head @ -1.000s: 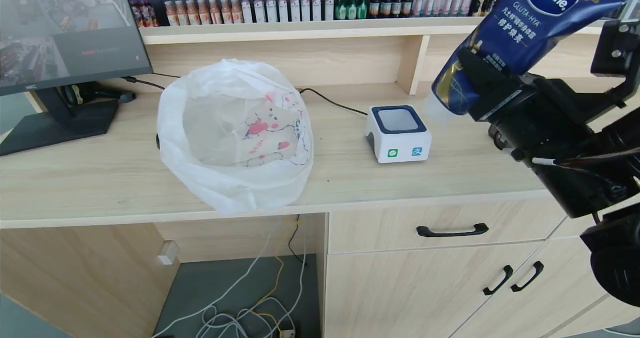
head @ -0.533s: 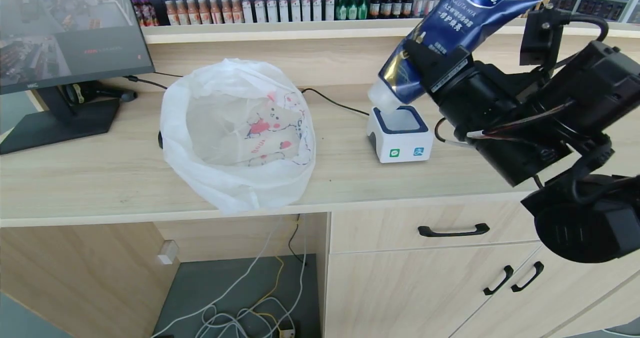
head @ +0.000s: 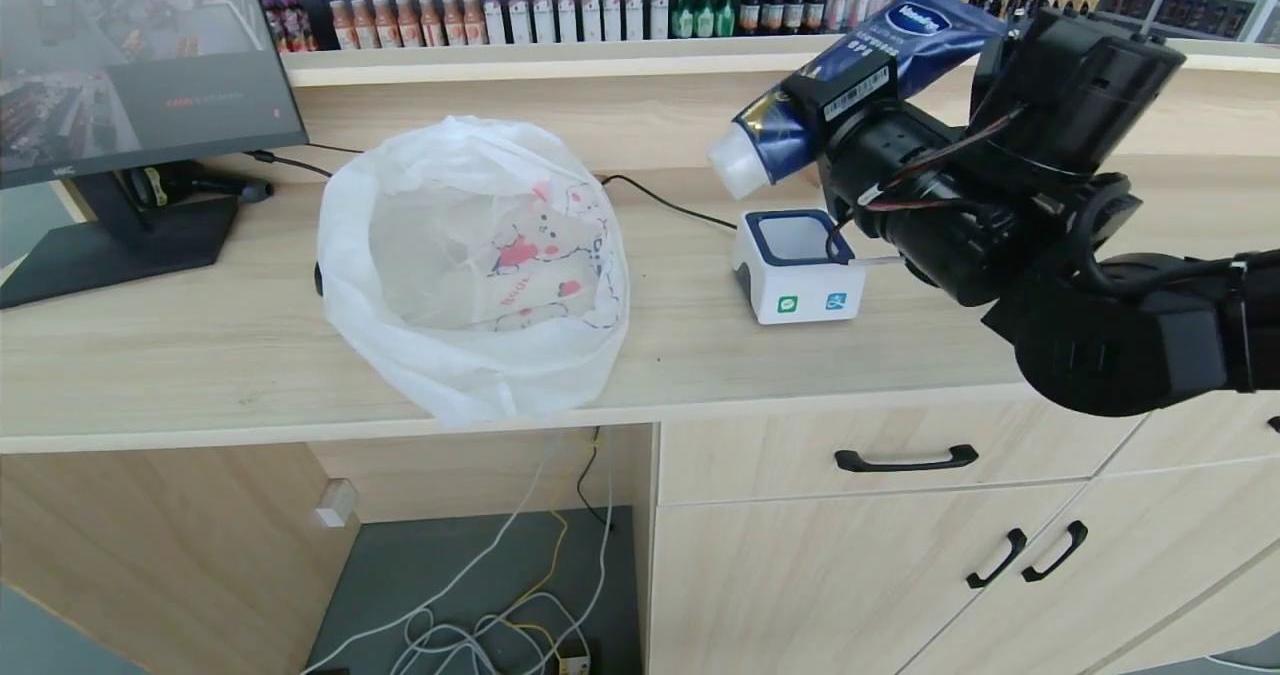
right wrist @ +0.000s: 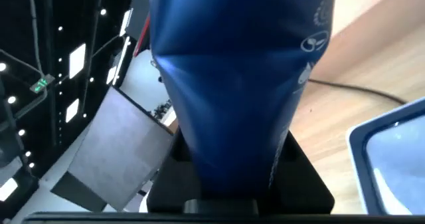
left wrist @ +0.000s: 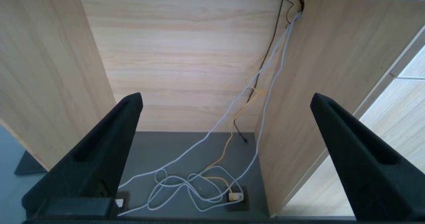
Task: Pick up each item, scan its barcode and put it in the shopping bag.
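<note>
Right gripper (head: pixel 848 105), fingers pinching the blue tube (head: pixel 925 30), has swung it in from the right and tipped it flatter. Cap end now hangs above the scanner (head: pixel 795 265) on the counter (head: pixel 150 355). Scan step likely in hand. Shopping bag (head: pixel 470 265) at front edge waits. Left gripper (left wrist: pixel 222 164) fingers spread, empty.

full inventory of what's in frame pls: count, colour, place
lotion tube: 1, blue with white cap, held above the scanner, cap end tilted down
shopping bag: 1, white translucent, open on the counter, left of the scanner
scanner: 1, white, blue rim, on the counter
monitor: 1, black, counter's far left
bottles: one long row, mixed colours, back shelf
cables: several, white and yellow, floor under the counter
drawer handles: 4, black, cabinet front
counter: 1, light wood
right gripper: shut on the lotion tube
left gripper: open, low, facing the cables
</note>
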